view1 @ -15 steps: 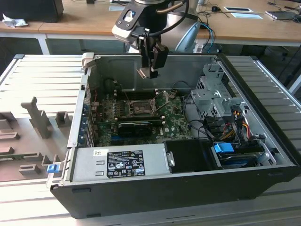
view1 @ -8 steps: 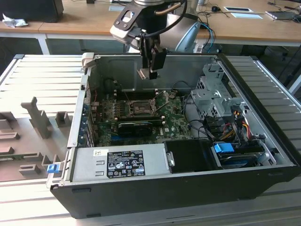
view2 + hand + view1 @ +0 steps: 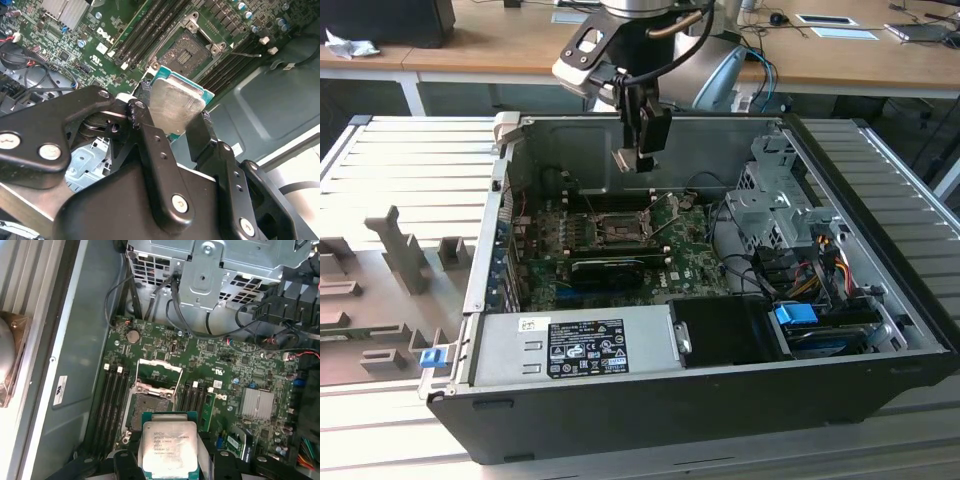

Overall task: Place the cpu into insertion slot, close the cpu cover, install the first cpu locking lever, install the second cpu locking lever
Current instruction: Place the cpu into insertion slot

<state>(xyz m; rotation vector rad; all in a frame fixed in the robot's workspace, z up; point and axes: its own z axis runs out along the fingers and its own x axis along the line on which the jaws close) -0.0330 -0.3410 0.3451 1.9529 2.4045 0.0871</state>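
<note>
Fine print lines stand on the cpu [image 3: 169, 447] top, too small to read. White lettering marks the green board [image 3: 117, 62]; a label [image 3: 588, 347] w/ tiny print sits on the PSU [image 3: 510, 350].

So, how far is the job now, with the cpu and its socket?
Done: the cpu is picked up, with the jaws of the gripper shut on it. In hand: it hangs above the open insertion slot, not seated. Left: the cpu cover stands raised, not closed, and the locking levers are not fastened.
</note>
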